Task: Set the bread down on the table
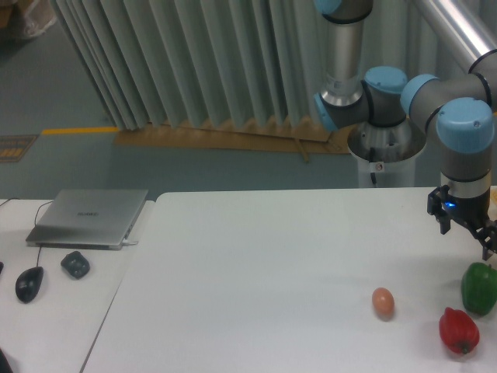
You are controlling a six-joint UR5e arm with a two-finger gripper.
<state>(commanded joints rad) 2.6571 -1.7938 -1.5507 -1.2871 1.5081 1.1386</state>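
A small light-brown oval piece, the bread (383,302), lies on the white table (264,264) towards the front right. My gripper (467,230) hangs at the table's right edge, above and to the right of the bread and well clear of a green pepper (479,287). Its fingers stand apart and nothing shows between them. It does not touch the bread.
A red pepper (459,330) lies at the front right, next to the green one. On the adjoining desk at the left are a closed laptop (89,217), a black mouse (29,284) and a small dark lump (75,265). The robot's base (384,148) stands behind the table.
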